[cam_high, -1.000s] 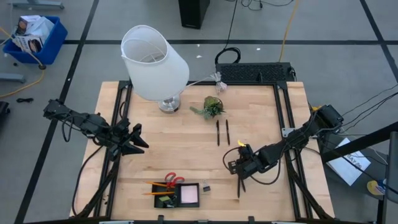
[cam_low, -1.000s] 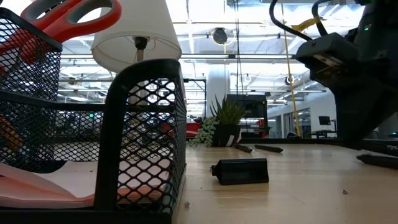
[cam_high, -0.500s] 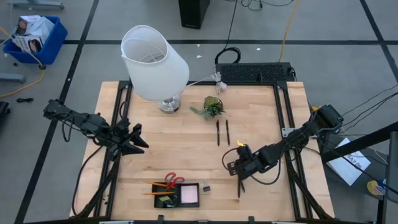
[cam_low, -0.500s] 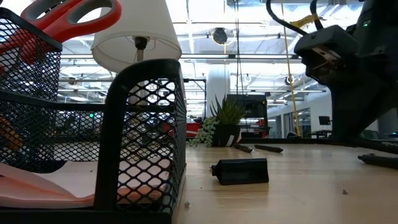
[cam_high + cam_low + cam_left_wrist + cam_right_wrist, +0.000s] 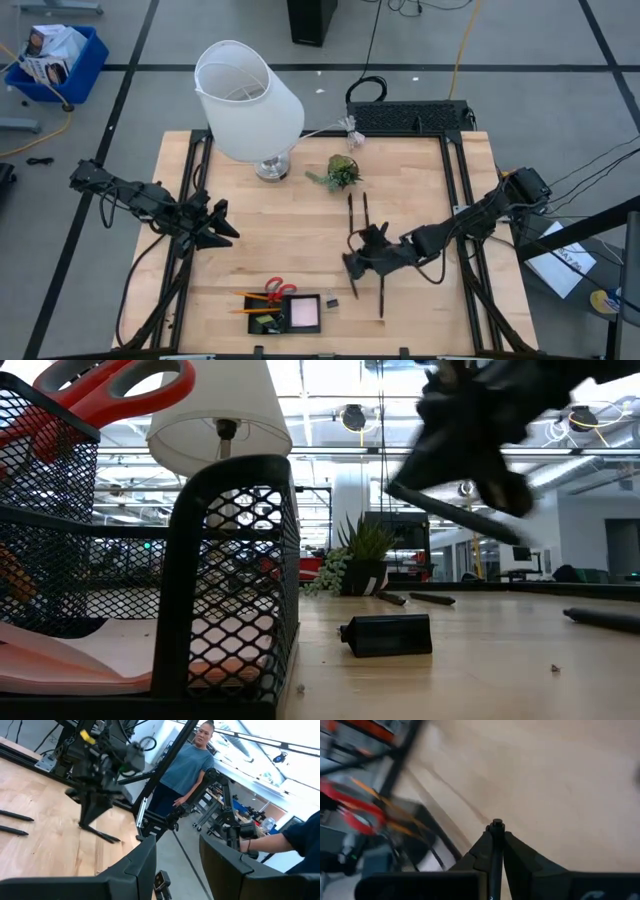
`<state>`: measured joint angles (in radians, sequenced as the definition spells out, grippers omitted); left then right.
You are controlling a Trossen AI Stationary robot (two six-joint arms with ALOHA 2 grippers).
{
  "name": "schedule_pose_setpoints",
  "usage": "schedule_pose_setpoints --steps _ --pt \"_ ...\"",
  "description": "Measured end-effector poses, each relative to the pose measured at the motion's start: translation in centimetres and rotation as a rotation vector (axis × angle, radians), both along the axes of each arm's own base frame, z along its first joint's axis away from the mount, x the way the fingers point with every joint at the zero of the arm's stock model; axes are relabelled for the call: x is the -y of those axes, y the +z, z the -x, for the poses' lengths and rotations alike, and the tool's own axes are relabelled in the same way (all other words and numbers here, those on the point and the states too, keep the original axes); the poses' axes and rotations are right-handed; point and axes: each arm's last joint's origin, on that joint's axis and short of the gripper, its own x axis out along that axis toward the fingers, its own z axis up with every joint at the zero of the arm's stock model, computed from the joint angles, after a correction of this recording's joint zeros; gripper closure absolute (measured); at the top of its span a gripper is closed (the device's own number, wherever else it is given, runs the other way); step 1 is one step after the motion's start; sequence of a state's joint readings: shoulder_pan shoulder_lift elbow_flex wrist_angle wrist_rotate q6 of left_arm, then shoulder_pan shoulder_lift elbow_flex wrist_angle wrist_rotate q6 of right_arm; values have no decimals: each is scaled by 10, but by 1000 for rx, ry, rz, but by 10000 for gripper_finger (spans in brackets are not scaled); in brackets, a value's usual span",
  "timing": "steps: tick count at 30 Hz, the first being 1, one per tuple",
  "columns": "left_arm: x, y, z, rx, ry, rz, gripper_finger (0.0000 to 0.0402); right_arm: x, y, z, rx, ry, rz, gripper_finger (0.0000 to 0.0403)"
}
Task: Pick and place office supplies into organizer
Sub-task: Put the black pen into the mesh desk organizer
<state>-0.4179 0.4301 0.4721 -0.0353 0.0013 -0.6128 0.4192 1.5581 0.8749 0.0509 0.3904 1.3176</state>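
In the organizer (image 5: 285, 313) at the near edge of the bench (image 5: 290, 245), I already have the pink sticky-note pad (image 5: 304, 312), the red-handled scissors (image 5: 278, 289), the orange pencils (image 5: 255, 296) and a small yellow-green piece (image 5: 264, 321) stowed, so I judge the job only about halfway done. My right end effector (image 5: 354, 268) is clenched on a black pen (image 5: 495, 851) and hangs above the bench, between the middle and the organizer. Still to collect, by my reckoning: two black pens (image 5: 357, 212) lying side by side near the middle, another pen (image 5: 382, 300) flat on the wood below my right arm, and a small black clip (image 5: 332, 301) just beside the organizer. My left end effector (image 5: 222, 226) waits at the left edge, part-way open and empty. The bench is pale wood, also carrying a white lamp (image 5: 248, 100) and a plant sprig (image 5: 341, 171). Beyond it lies a bright workshop, where a person in a blue shirt (image 5: 189, 766) stands.
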Motion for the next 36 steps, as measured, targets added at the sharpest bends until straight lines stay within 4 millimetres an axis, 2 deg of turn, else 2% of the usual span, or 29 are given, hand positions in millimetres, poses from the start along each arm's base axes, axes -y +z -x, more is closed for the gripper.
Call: schedule_pose_setpoints --steps 6,10,15,21,25,30,36 --pt "0 0 0 -22 2 47 250 11 16 -15 173 42 125 378" --pt "0 -2 0 -68 2 112 250 13 30 -23 317 97 228 378" --pt "0 -1 0 -66 0 113 250 13 50 -28 501 143 382 378" --pt "-5 -1 0 -67 158 172 250 13 68 -29 657 185 573 375" --pt "-5 7 1 35 165 111 250 10 75 -28 740 254 654 375" --pt "-3 23 6 262 51 1 250 5 88 -28 822 297 737 378" --pt "-2 20 10 241 42 -34 250 -12 110 -47 888 317 795 378"
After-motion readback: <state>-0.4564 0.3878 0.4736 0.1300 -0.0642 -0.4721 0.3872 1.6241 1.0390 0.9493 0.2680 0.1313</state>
